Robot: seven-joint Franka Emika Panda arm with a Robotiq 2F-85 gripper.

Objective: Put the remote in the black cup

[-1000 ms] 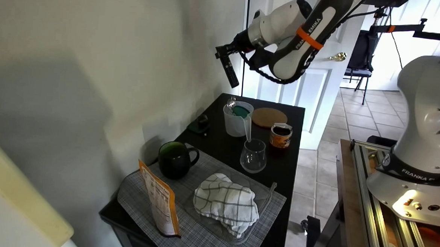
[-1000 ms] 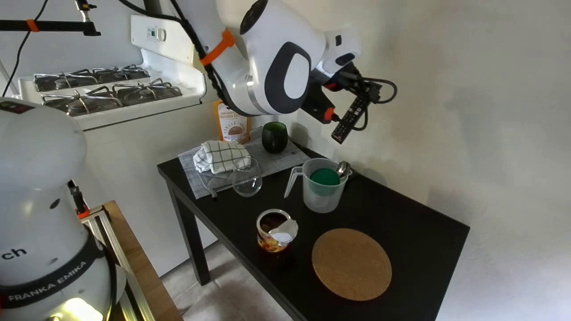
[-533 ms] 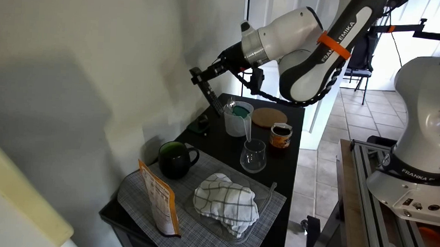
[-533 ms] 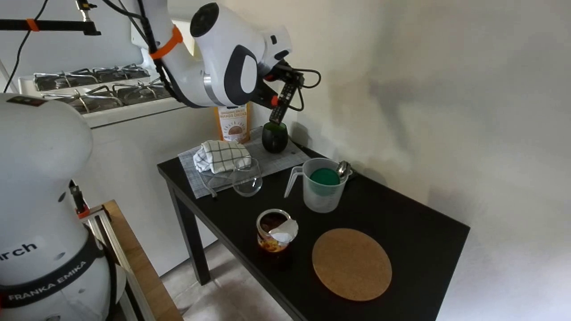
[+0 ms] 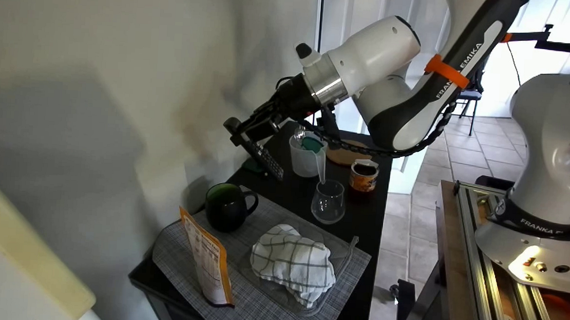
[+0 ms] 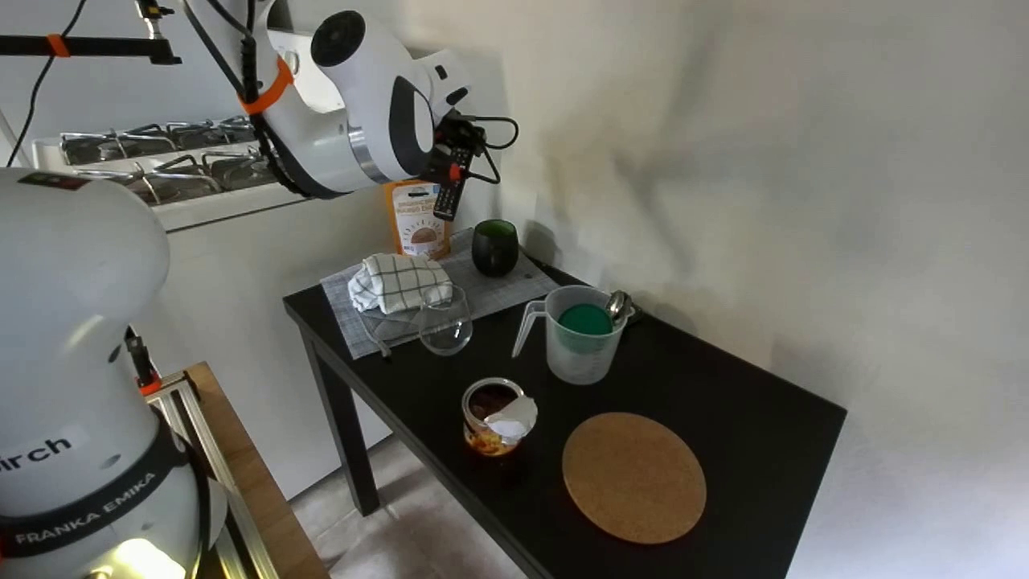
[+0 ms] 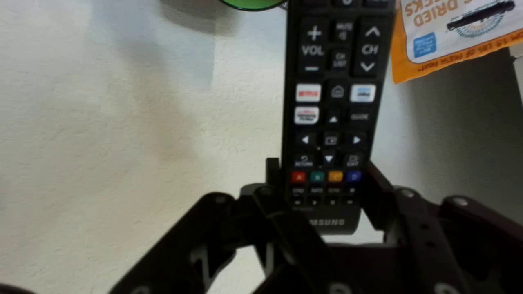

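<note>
The slim dark remote [image 5: 267, 163] is held by one end in my gripper [image 7: 325, 179], whose fingers press both long sides near the brand-name end. It hangs tilted in the air, its free end pointing down; it also shows in an exterior view [image 6: 448, 198] and fills the wrist view's middle [image 7: 333, 126]. The black cup [image 5: 226, 213] stands upright on the grey placemat, handle to the side, greenish inside visible. The remote is apart from the cup, higher than it. The cup shows also in an exterior view [image 6: 495, 251]; only its green rim [image 7: 253, 4] shows at the wrist view's top.
An orange-and-white pouch [image 5: 208, 265] stands beside the cup. A checked cloth [image 5: 294, 265] lies in a clear dish on the placemat. A clear glass [image 5: 328, 206], a measuring jug [image 5: 304, 161] and an opened can [image 5: 363, 178] stand nearby. The wall [image 6: 723, 201] runs close behind the cup.
My gripper has come down and across towards the cup's end of the table, with the remote still in it. The remote is more tilted. The cup has not moved.
</note>
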